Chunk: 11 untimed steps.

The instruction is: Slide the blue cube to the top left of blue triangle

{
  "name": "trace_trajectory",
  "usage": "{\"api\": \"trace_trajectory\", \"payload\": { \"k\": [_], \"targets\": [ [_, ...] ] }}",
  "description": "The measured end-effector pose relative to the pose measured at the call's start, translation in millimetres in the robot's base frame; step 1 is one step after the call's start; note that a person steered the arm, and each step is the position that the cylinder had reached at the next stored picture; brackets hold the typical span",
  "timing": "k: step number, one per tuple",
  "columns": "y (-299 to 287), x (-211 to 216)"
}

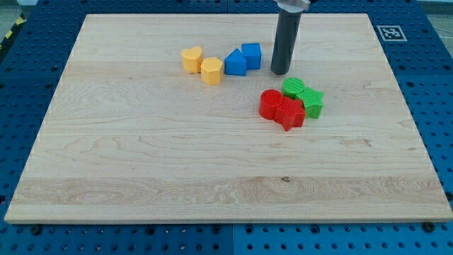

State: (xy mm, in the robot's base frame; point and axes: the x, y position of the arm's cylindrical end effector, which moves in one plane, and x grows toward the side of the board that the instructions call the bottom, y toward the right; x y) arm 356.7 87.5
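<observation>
Rod tip first: my tip (280, 72), the lower end of a straight dark rod, rests on the pale wooden surface (141, 156) near its top edge, right of centre. No hand on this rig, so nothing is clenched, released or grasped; the rod only pushes.

Just to the view's left of my tip, apart by a narrow gap, sits the small blue plastic cube (251, 55). Its left lower side touches, or very nearly touches, the blue triangular plastic block (236, 63). So the cube now lies at the triangle's upper right, not upper left.

Further left, close beside the blue pair: two yellow plastic blocks (201, 64), one heart-like, one roughly hexagonal, touching each other.

Below my tip and slightly right: a tight cluster of two red blocks (281, 108) and two green blocks (304, 95), shapes hard to make out.

Handling judgement: cube looks light, rigid, with flat faces, and should slide easily on smooth wood. Contact square on the middle of a face, else it will likely spin off the rod. Pushing straight left would drive it into the triangle; it probably has to go around the triangle's top.
</observation>
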Motion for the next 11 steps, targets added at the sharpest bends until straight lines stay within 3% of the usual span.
{"api": "trace_trajectory", "payload": {
  "k": [2,5,10,11],
  "targets": [
    [-48.6,-16.3],
    [1.5,-53.3],
    [-61.9,-56.7],
    [-64.7,-76.6]
  ]
}}
